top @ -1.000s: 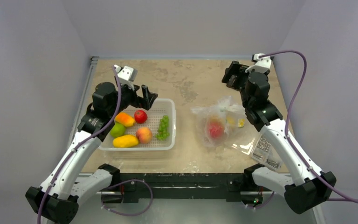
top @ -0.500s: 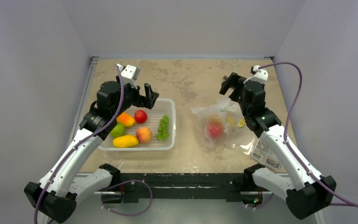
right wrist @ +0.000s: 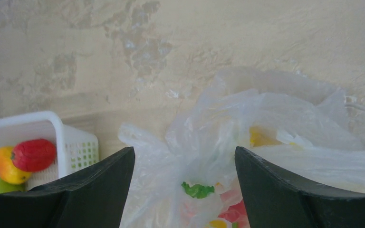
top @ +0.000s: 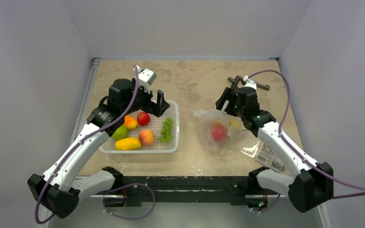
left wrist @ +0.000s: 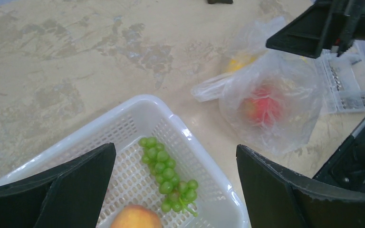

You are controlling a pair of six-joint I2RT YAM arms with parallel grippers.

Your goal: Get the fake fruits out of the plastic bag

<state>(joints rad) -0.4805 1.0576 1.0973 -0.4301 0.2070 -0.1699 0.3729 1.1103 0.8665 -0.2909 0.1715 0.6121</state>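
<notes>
The clear plastic bag (top: 218,127) with lemon prints lies on the table right of centre. Inside it a deep-red apple (top: 219,132) and a yellowish fruit (top: 234,123) show through the film. My right gripper (top: 222,101) is open just above the bag's far edge; in its wrist view (right wrist: 184,190) the bag (right wrist: 247,128) lies between and below the fingers, untouched. My left gripper (top: 162,101) is open and empty above the white basket's far right corner. The left wrist view (left wrist: 176,190) shows the bag (left wrist: 271,102) and apple (left wrist: 261,108) to the right.
The white mesh basket (top: 173,142) at left holds a mango (top: 128,143), a small red fruit (top: 143,118), a peach, green grapes (top: 166,129) and other fruits. A clear box of screws (top: 270,156) lies right of the bag. A dark tool (top: 254,84) lies at the back right.
My right gripper has come down and leftwards from the back right onto the bag's far edge. My left gripper has moved right over the basket's far right corner.
</notes>
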